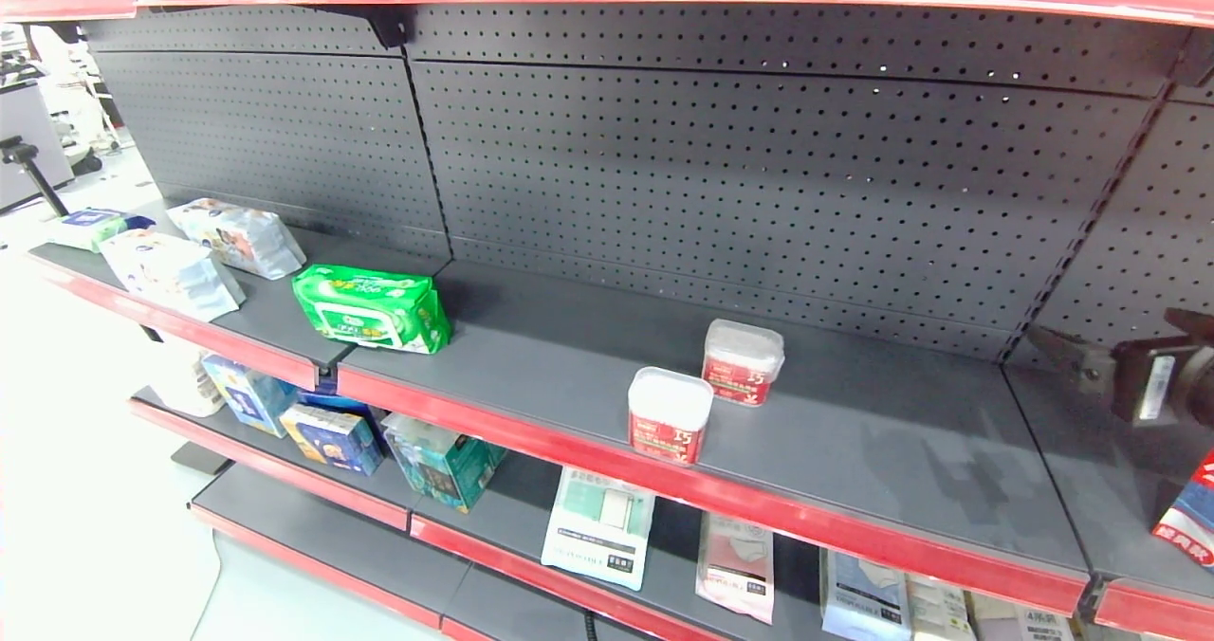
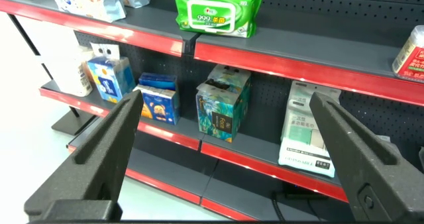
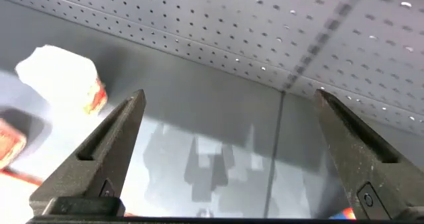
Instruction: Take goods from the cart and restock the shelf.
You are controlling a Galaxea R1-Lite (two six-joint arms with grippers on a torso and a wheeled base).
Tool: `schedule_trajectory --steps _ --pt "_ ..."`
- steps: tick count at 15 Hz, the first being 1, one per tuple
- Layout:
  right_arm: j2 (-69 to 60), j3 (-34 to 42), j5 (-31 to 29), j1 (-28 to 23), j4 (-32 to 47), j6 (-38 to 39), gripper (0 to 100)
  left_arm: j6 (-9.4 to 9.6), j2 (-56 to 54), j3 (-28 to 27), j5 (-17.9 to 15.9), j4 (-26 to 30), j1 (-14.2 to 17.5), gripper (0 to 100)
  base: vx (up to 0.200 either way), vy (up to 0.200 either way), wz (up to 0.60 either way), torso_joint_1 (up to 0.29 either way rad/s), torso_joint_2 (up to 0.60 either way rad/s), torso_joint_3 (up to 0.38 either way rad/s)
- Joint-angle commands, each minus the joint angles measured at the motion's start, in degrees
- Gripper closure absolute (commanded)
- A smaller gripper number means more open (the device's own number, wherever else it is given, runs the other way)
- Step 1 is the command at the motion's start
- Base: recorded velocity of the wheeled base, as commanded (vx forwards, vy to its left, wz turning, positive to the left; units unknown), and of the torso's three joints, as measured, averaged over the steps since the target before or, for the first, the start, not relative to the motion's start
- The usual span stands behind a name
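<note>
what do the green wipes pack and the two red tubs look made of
Green wipes pack: soft plastic film, glossy, judging by its sheen and pillowy edges. Front tub and rear tub: likely rigid plastic, with frosted translucent tops over red labelled bodies.

The dark shelf (image 1: pixel 854 451) carries a green wipes pack (image 1: pixel 372 307), two red-labelled tubs (image 1: pixel 669 415) and white packs (image 1: pixel 171 273).
</note>
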Motion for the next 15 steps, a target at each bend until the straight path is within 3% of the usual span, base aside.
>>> schedule_trajectory --steps 1,2,3,6,7,9,15 --pt "-12.2 7.9 5.4 -4.3 0.2 -1.6 0 -0.06 0.0 0.0 0.0 0.0 0.0 0 0.0 0.0 0.0 0.0 0.0 0.0" --pt "-20.0 14.9 14.3 -9.6 0.7 -3.2 0 0.03 0.0 0.0 0.0 0.0 0.0 0 0.0 0.0 0.0 0.0 0.0 0.0" --pt "-24.7 18.4 17.3 -11.6 1.2 -3.3 0 -0.06 0.0 0.0 0.0 0.0 0.0 0 0.0 0.0 0.0 0.0 0.0 0.0" --pt "-39.3 28.2 17.5 -11.1 2.4 -2.7 0 0.03 0.0 0.0 0.0 0.0 0.0 0 0.0 0.0 0.0 0.0 0.0 0.0" --pt "-47.9 28.5 17.8 -11.1 10.5 1.5 0 0.03 0.0 0.0 0.0 0.0 0.0 0 0.0 0.0 0.0 0.0 0.0 0.0" --pt "-61.0 28.9 17.4 -10.8 21.5 1.9 0 0.03 0.0 0.0 0.0 0.0 0.0 0 0.0 0.0 0.0 0.0 0.0 0.0" --pt "-60.7 28.8 10.7 -10.7 25.9 6.4 0 0.03 0.0 0.0 0.0 0.0 0.0 0 0.0 0.0 0.0 0.0 0.0 0.0"
